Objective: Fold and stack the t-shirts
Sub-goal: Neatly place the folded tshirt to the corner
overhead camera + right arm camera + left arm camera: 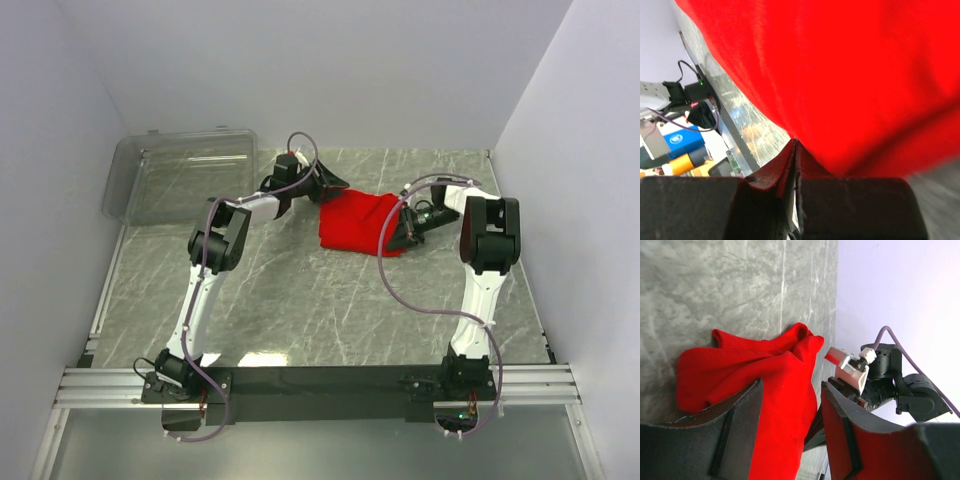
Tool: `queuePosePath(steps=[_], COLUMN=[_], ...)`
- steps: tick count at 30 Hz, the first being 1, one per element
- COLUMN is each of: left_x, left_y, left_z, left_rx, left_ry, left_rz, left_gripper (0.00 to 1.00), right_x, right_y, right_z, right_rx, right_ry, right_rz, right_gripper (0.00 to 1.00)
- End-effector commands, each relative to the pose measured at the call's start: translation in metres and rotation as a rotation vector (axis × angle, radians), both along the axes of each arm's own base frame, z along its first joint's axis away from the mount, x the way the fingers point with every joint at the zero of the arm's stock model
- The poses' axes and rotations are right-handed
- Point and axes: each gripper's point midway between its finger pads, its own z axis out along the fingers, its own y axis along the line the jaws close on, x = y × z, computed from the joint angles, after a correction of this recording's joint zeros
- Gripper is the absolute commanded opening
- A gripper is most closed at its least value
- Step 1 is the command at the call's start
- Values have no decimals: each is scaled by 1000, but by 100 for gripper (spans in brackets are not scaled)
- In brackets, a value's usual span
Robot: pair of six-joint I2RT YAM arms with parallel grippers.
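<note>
Grey marbled desk (pixel 300 290) under white walls, and the red t-shirt (pixel 355 222) is lying folded toward the far side, between the two arms and well apart from the clear plastic bin (pixel 185 180) in the far left corner. The right gripper (pixel 403 238) is pressing in low at the shirt's right edge, its fingers (pixel 775 175) clenched together and seemingly nipping the hem, I'd judge to pull the cloth flat. The left gripper (pixel 332 186) is hovering at the left edge, fingers (pixel 735 425) spread around cloth, not gripping yet.
</note>
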Motion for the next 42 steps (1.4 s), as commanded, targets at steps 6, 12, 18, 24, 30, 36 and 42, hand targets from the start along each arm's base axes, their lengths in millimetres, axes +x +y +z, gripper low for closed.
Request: queuePosePath(steps=[6,12,18,24,30,36,42], left_x=[22,25,7,-50,-111,-150,-183], left_y=[8,2,32,80,93,120,155], left_z=[16,95,169,157,130,137,151], left_rx=[15,-19,207,457,470,539,569], left_ry=[-66,-280,-503,-488,-408,-430,-437], left_rz=[30,-26,34,117,52,114,215], left_gripper=[55,57,60,66,74,74,74], right_x=[-1,7,17,16,25,26,47], right_y=[-15,-20,-48,-81,-107,-59,-40], right_z=[-5,44,81,98,118,87,45], right_rx=[2,-32,-263,-501,-647,-392,-437], right_ry=[3,-152,-364,-578,-815,-557,-411], right_rz=[2,68,78,30,-122,-132,-231], right_gripper=[5,5,7,26,100,99,97])
